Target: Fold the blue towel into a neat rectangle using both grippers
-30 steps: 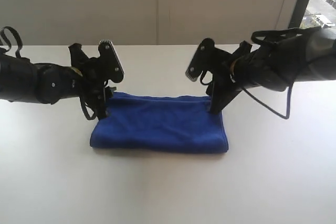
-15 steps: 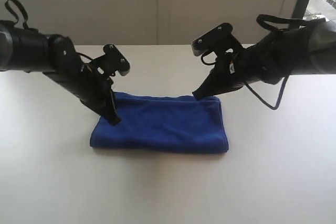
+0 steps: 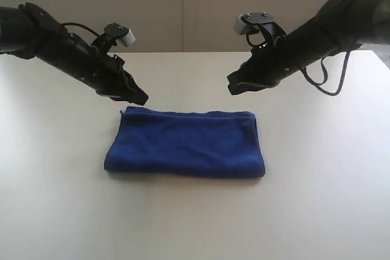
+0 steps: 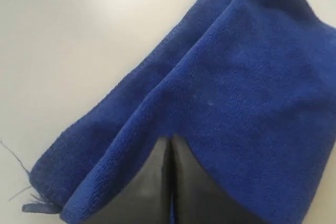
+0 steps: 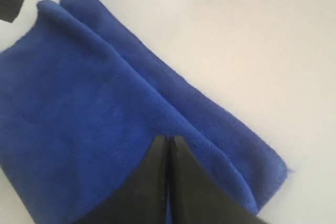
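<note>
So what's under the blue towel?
Just the white table, as far as shows. The blue towel lies flat on it, folded in layers; anything between the layers or beneath is covered.

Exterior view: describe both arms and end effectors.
Left arm and right arm are black, tubular. Left end effector and right end effector taper to dark points. Each bears a grey-white module: left module, right module. A black cable hangs off the right arm.
</note>
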